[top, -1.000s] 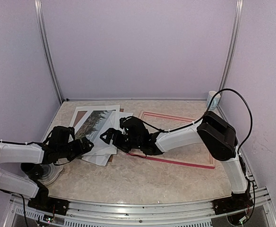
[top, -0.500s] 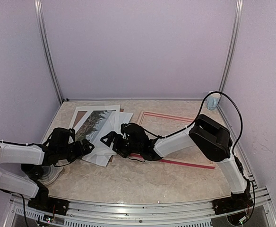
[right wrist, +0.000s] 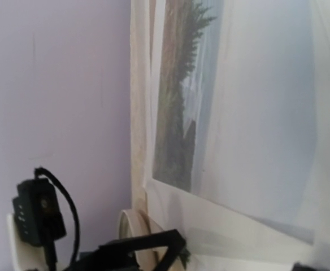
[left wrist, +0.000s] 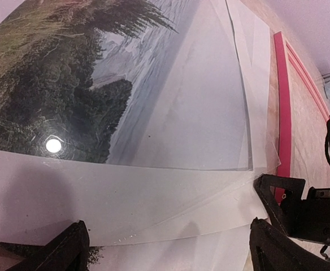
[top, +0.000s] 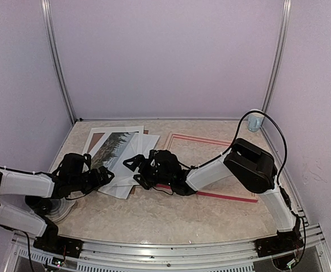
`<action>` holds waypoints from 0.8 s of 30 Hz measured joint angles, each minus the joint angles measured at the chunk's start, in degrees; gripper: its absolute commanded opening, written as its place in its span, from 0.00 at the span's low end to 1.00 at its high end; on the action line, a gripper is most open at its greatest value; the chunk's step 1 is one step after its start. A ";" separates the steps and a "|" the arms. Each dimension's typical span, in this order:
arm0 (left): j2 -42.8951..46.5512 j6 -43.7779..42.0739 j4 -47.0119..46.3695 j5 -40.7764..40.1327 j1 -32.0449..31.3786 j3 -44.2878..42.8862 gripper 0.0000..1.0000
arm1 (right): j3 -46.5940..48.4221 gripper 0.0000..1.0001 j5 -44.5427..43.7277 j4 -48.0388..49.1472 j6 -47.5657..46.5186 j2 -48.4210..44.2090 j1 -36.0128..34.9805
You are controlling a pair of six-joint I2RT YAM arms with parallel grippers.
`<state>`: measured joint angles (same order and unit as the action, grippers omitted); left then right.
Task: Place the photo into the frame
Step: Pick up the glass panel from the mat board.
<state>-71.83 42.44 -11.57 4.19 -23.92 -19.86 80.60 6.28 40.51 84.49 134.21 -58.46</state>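
The photo (top: pixel 113 148) of dark trees and pale sky lies under a white mat border in a stack of white sheets (top: pixel 123 184) at the left. The pink-red frame (top: pixel 211 140) lies flat to the right, partly under my right arm. My left gripper (top: pixel 106 177) is open, its fingers spread at the stack's near edge. In the left wrist view the photo (left wrist: pixel 69 84) is ahead of the left gripper (left wrist: pixel 168 254) and the frame (left wrist: pixel 282 101) is at the right. My right gripper (top: pixel 132 164) is open at the stack's right edge; its wrist view shows the photo (right wrist: pixel 179 113).
A brown backing board (top: pixel 97 136) shows under the stack's far left corner. A cream disc (top: pixel 60 207) sits by the left arm's base. A small blue-white cup (top: pixel 256 120) stands at the back right corner. Walls close in on three sides.
My right arm's elbow has swung left and lower while its gripper stays at the stack's right edge. The left arm and the photo have barely moved.
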 measured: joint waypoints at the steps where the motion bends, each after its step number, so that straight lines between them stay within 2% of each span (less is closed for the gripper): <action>1: -0.11 0.00 -0.15 0.09 0.00 0.02 0.97 | -0.02 0.96 -0.09 0.42 0.70 0.13 0.09; 13: -1.29 0.87 -3.80 1.75 0.00 0.87 0.96 | 0.92 0.91 -1.62 2.12 6.36 1.46 0.35; 24: -2.45 0.94 -5.68 2.58 0.00 0.96 0.95 | 3.78 0.80 -5.35 -3.17 8.02 3.04 0.35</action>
<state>-74.28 43.38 -17.26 6.76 -23.92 -18.90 84.38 0.93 37.34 92.51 137.25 -58.11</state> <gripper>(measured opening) 0.956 0.831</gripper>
